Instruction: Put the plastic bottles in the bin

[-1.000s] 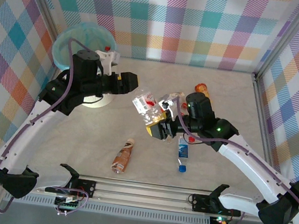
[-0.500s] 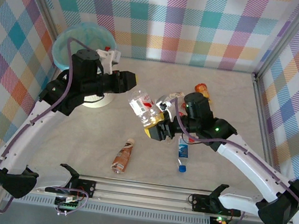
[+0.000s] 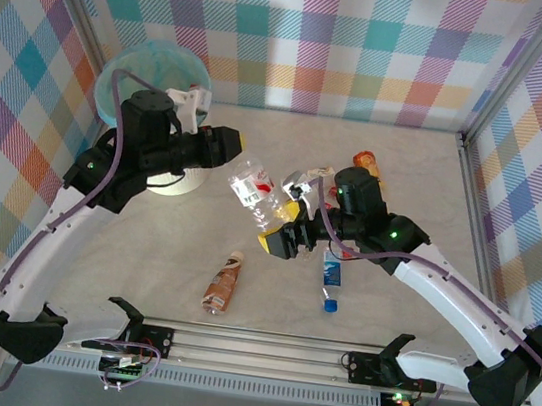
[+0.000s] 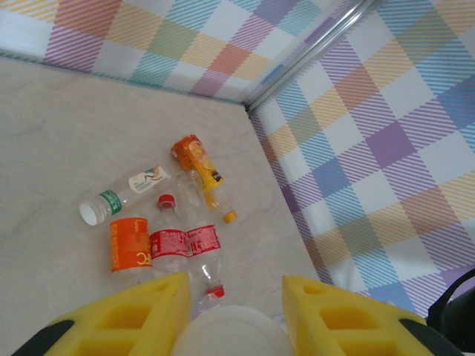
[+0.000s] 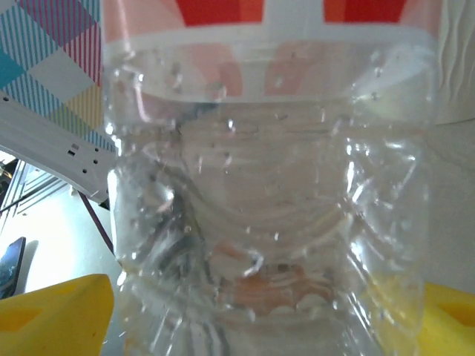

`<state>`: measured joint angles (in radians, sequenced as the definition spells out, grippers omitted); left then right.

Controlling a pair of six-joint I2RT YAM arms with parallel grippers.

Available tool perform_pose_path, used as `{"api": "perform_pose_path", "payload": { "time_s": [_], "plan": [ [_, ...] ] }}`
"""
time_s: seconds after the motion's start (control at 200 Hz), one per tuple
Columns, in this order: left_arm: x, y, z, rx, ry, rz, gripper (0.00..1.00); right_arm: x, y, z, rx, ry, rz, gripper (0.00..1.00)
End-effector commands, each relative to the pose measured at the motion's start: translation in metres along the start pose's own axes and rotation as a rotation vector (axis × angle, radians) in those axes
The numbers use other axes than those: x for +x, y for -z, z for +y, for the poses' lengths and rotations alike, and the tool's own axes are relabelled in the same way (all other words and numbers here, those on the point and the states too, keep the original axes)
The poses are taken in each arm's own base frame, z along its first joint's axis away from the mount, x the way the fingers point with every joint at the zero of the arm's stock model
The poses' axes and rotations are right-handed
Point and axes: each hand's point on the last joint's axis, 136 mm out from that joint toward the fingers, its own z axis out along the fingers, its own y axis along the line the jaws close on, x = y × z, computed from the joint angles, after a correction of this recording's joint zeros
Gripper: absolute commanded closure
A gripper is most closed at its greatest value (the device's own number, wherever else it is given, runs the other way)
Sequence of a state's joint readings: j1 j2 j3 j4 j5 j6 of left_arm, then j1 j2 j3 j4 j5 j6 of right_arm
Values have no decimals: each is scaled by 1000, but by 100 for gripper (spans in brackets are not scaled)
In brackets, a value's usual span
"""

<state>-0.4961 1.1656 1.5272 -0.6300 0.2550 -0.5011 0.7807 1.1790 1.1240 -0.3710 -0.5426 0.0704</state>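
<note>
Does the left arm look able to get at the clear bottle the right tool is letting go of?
Likely yes: the left tool already grips the clear red-labelled bottle that the right tool is letting go of, and nothing sits between them.

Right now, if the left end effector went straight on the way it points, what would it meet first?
Probably the right end effector, at the far end of the clear red-labelled bottle that the left one already holds; depth is unclear.
</note>
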Motion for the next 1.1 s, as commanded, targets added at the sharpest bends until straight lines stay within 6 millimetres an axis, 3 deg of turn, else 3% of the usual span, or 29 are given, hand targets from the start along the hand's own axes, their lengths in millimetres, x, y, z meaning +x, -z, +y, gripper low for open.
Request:
{"api": "perform_pose_path", "payload": {
  "time_s": [0.0,0.265,0.535,0.67,0.85,1.095],
  "plan": [
    [-22,28,-14,3,-48,-98,99,-19,9,15,-25,56,-66,9],
    [-61,67,-7,-160,-142,-256,100,-37,17,19,-11,79,-125,7],
    [-130,127,-8,-394,-310,-510,100,-51,20,12,47,98,-163,6],
    [-159,138,2,-542,-381,-573,100,-54,17,11,44,101,-160,6],
    [-196,138,37,-718,-430,-597,100,-56,13,12,34,106,-144,6],
    [-224,116,124,-888,-369,-516,100,-52,11,10,45,118,-123,6]
  ]
}}
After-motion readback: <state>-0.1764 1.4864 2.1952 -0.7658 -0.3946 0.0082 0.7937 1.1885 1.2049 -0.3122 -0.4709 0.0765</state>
